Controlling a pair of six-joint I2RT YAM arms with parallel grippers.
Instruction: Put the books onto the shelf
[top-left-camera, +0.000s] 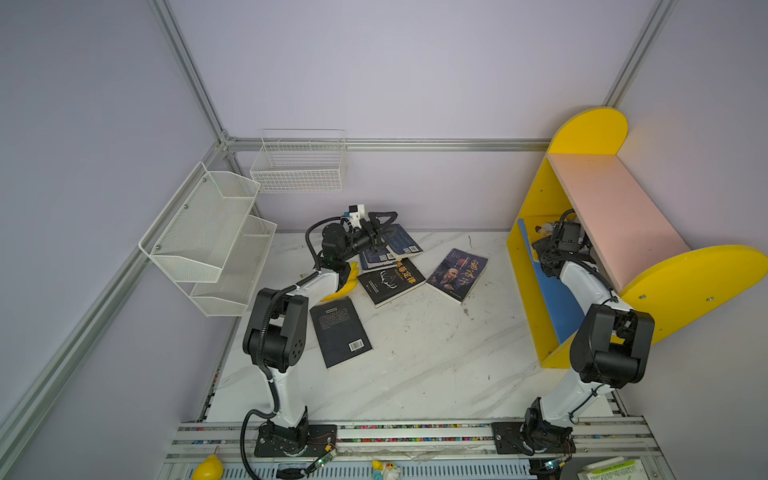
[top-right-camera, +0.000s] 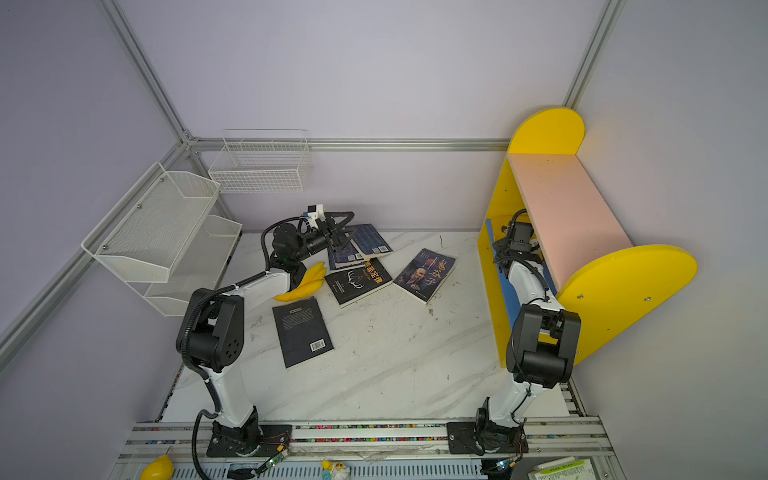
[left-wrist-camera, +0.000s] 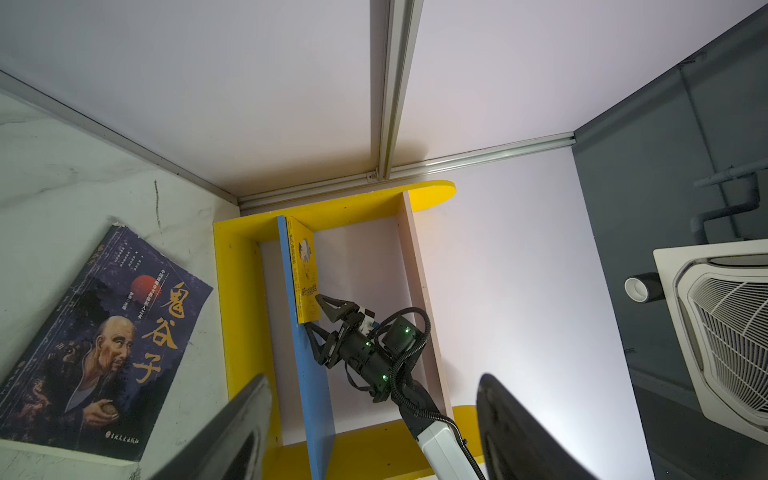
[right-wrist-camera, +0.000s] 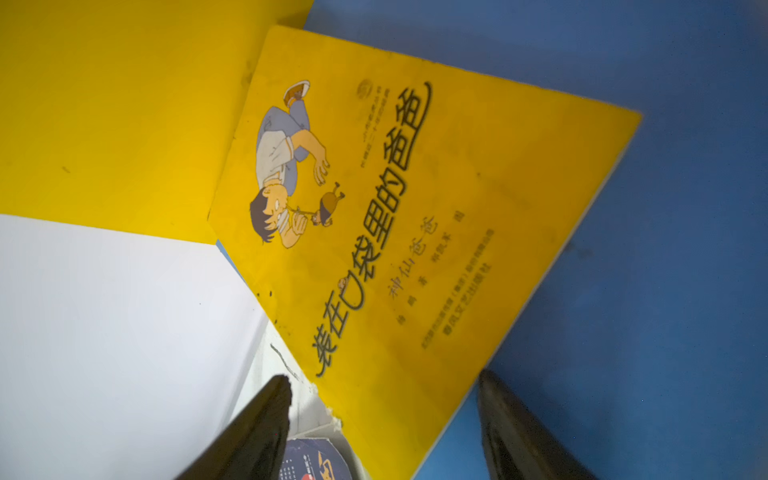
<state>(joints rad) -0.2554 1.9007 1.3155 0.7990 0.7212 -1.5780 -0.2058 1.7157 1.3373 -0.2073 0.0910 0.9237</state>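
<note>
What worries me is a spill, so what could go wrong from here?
The open right gripper straddles a corner of the yellow cartoon paperback on the blue lower board of the yellow-sided wooden shelf; withdrawing could drag it off. The open left gripper hovers over two overlapping navy paperbacks; lifting one may shift the other or the yellow bananas nearby.

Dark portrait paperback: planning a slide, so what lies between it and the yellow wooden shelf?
Only bare white marble tabletop separates the dark portrait paperback from the yellow wooden shelf, in both top views.
</note>
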